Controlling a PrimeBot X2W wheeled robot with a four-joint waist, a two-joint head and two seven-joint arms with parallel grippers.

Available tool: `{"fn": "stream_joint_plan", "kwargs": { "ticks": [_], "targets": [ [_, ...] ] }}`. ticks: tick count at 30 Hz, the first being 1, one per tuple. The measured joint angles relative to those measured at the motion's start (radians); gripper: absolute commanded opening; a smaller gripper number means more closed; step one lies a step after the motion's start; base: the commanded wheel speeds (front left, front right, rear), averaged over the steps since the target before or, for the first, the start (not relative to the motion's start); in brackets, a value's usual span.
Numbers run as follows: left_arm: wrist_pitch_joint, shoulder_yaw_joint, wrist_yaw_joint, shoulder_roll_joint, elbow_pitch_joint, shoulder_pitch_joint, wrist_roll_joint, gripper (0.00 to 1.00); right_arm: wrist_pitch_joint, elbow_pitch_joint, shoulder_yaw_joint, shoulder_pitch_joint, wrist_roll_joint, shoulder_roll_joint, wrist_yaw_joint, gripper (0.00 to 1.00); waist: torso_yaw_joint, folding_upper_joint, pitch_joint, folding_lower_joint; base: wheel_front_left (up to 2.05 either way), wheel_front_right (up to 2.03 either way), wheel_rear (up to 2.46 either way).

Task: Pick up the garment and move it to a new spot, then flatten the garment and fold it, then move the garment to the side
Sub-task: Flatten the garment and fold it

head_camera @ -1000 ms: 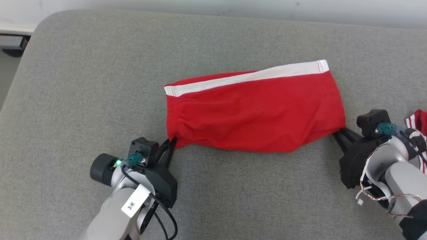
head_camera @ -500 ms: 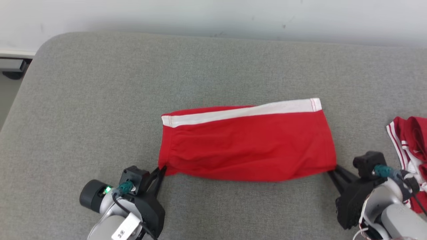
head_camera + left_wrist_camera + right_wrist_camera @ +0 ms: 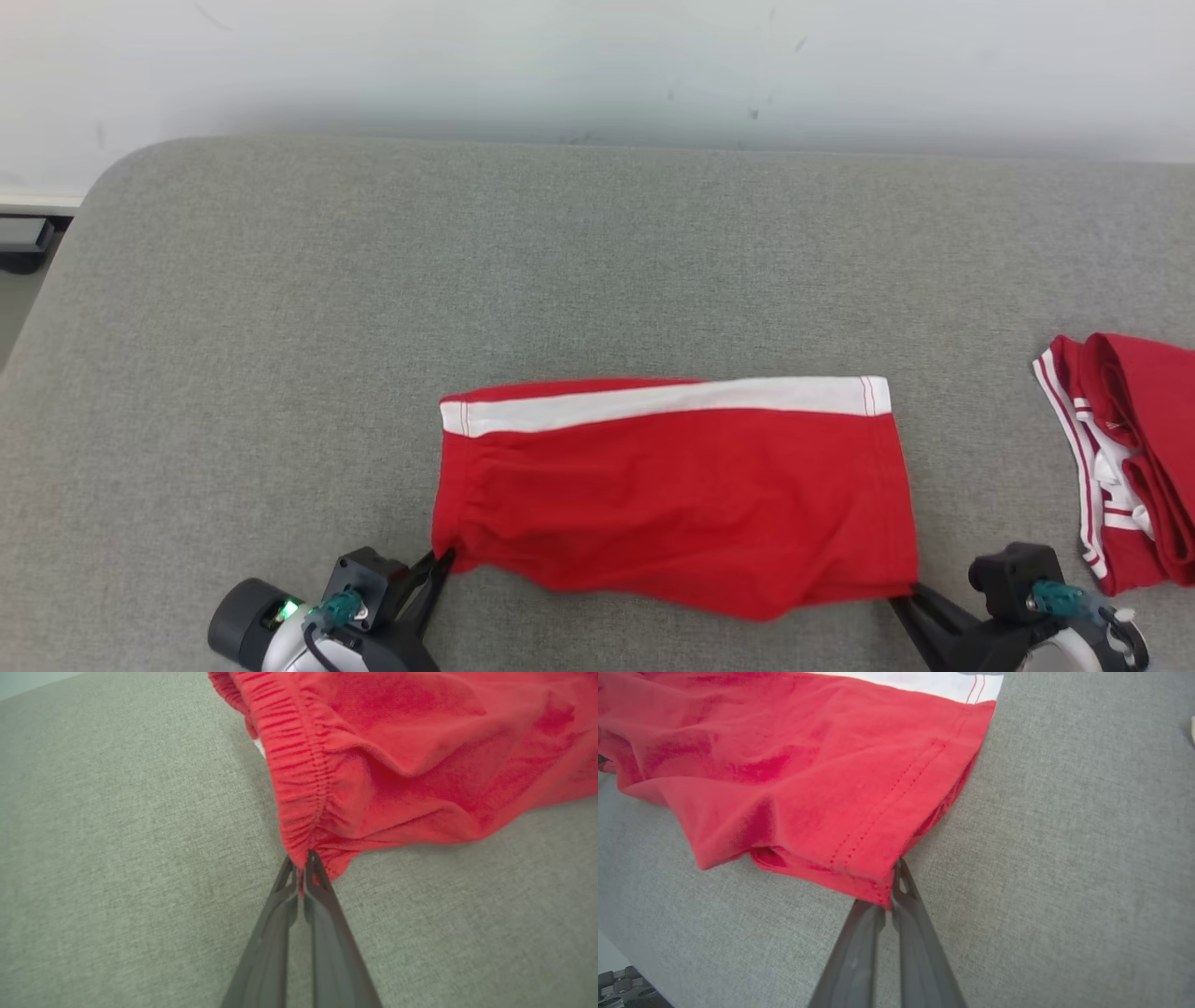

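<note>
The garment [image 3: 672, 485] is a pair of red shorts with a white side stripe, spread across the grey cushion near its front. My left gripper [image 3: 446, 560] is shut on the near waistband corner; the left wrist view shows both fingers pinching the gathered elastic [image 3: 301, 858] of the garment [image 3: 420, 756]. At the opposite end, my right gripper [image 3: 904, 594] is shut on the near hem corner, where the right wrist view shows cloth clamped between its tips [image 3: 889, 891] on the garment [image 3: 808, 765]. The shorts stretch between the two grips, the near edge sagging slightly.
A second red and white striped garment [image 3: 1120, 476] lies bunched at the right edge of the grey cushion [image 3: 373, 280]. A pale wall [image 3: 597, 65] runs behind the cushion. The cushion's rounded corner is at the far left.
The head camera has tilted up, so the scene sits lower in view. Both grippers, still shut on the shorts, have drawn them back toward the cushion's front; the stripe now lies more level.
</note>
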Motion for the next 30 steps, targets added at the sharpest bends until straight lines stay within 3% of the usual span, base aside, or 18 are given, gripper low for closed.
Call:
{"fn": "stream_joint_plan", "kwargs": {
  "ticks": [5,14,15,16,17,18,26,30],
  "targets": [
    [0.016,0.0,0.001,0.021,-0.042,0.032,-0.004,0.0,0.017,-0.053,-0.02,0.06,0.012,-0.007,-0.035,0.0,-0.012,0.0,-0.01,-0.0001,0.0,0.0,0.0],
    [0.064,0.0,0.001,0.038,-0.104,0.046,-0.013,0.0,0.06,-0.124,-0.032,0.089,0.036,-0.018,-0.056,0.0,-0.02,0.0,-0.006,0.0001,0.0,0.0,0.0],
    [0.075,0.001,0.001,0.04,-0.109,0.048,-0.016,0.02,0.064,-0.128,-0.031,0.089,0.036,-0.018,-0.057,0.23,-0.02,0.0,-0.005,0.0,0.0,0.0,0.0],
    [0.08,0.001,0.001,0.044,-0.115,0.051,-0.016,0.44,0.072,-0.132,-0.029,0.089,0.037,-0.018,-0.057,1.0,-0.021,0.0,-0.004,0.0001,0.0,0.0,0.0],
    [0.088,0.001,0.001,0.046,-0.122,0.057,-0.019,0.84,0.079,-0.138,-0.029,0.09,0.04,-0.018,-0.057,1.0,-0.022,0.0,-0.003,0.0001,0.0,0.0,0.0],
    [0.098,0.0,0.001,0.048,-0.124,0.062,-0.019,1.0,0.08,-0.144,-0.029,0.091,0.044,-0.018,-0.057,1.0,-0.022,0.0,-0.002,0.0001,0.0,0.0,0.0],
    [0.133,0.038,0.035,0.066,-0.16,0.09,-0.036,1.0,0.115,-0.162,-0.057,0.118,0.046,-0.034,-0.081,1.0,-0.025,0.0,-0.003,0.0001,0.0,0.0,0.0],
    [0.132,0.084,0.081,0.073,-0.179,0.111,-0.066,1.0,0.122,-0.177,-0.085,0.138,0.047,-0.046,-0.091,1.0,-0.024,0.0001,-0.012,0.0001,0.0,0.0,0.0]
  ]
}}
